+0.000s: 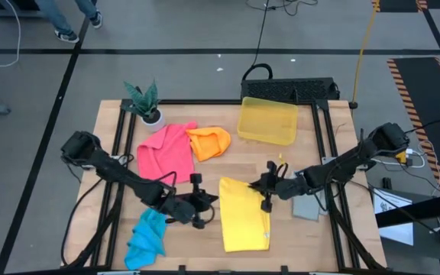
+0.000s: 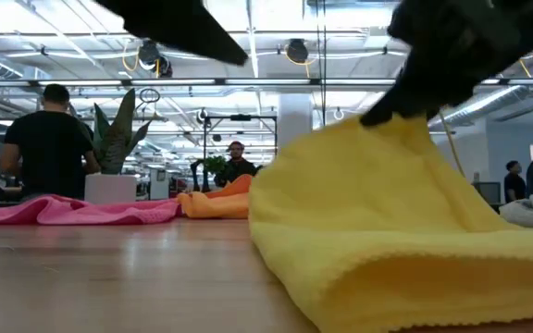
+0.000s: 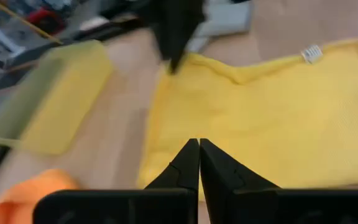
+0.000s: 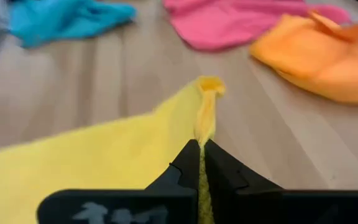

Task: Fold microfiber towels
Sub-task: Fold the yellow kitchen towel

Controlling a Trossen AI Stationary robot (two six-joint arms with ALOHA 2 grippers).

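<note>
Yellow towel (image 1: 244, 214) lay below the bin (image 1: 266, 121). Your right gripper (image 4: 202, 144) was clamped on its corner; left gripper (image 3: 199, 144), closed and empty, hovered beside it. You needed edges aligned.

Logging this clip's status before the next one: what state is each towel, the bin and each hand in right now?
Yellow towel: folded over, one corner lifted.
Right hand: shut on the yellow towel's corner.
Left hand: shut, empty, beside the yellow towel.
Pink towel: loose, unfolded.
Orange towel: bunched, touching the pink towel.
Blue towel: crumpled at the table edge.
Grey towel: lying partly under the right arm.
Yellow bin: upright, looks empty.
</note>
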